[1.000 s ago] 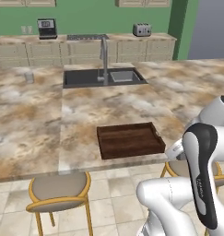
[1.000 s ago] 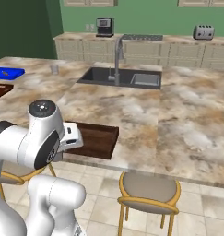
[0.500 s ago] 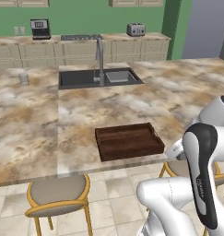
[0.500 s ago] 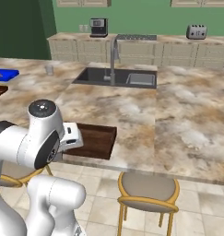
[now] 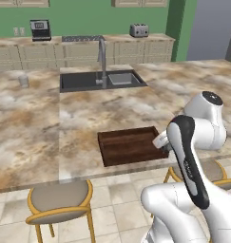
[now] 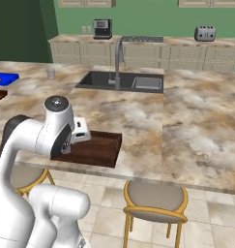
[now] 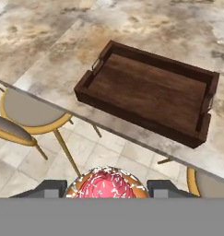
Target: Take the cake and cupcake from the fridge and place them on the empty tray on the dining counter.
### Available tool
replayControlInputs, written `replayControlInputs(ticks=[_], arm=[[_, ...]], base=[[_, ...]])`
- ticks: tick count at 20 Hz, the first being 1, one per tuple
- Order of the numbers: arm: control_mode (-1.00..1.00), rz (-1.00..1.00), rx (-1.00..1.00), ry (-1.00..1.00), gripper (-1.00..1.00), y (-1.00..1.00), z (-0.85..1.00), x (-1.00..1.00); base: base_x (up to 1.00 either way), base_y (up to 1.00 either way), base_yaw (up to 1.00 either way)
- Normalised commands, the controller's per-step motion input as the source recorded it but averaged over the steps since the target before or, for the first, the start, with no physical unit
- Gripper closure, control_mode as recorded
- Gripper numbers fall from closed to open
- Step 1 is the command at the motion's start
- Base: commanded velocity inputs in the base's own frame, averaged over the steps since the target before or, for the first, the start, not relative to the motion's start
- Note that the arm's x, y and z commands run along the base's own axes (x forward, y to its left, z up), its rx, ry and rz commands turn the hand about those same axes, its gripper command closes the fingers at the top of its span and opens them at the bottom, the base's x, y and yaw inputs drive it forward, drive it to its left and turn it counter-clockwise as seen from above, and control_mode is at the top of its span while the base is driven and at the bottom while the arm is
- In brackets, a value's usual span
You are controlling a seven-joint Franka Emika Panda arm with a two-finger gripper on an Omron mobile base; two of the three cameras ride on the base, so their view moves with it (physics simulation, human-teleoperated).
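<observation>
Dining counter (image 5: pixel 36 123) edge, tray (image 7: pixel 150 90) just inside

— Where does the tray (image 5: pixel 131 145) sit?
— On the desk (image 5: pixel 36 123), close to its near edge, with the sink (image 5: pixel 101 79) behind it and the faucet (image 5: pixel 102 60) at the sink's middle.
— And under the edge?
— A stool (image 5: pixel 59 199) to the tray's left, another (image 6: pixel 155 198) to its right.
— The cupcake (image 7: pixel 107 184)?
— Between the fingers of the tool (image 7: pixel 106 188), in front of the desk's edge, above the floor.
</observation>
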Motion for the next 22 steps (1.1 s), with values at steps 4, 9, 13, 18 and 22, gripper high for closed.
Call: replayControlInputs(ticks=[4,9,13,18,22], arm=[[-1.0,-0.01,0.06,-0.02,1.0,0.58,-0.2,0.87],[-1.0,-0.04,0.11,-0.01,1.0,0.42,-0.21,0.7],[-1.0,-0.02,0.09,-0.01,1.0,0.23,-0.21,0.64],[-1.0,0.0,0.02,0.01,1.0,0.01,-0.07,0.28],[-1.0,0.0,0.0,-0.08,1.0,0.1,-0.26,0.23]], base=[[0.0,0.0,0.0],[0.0,0.0,0.0],[0.0,0.0,0.0],[0.0,0.0,0.0],[0.0,0.0,0.0]])
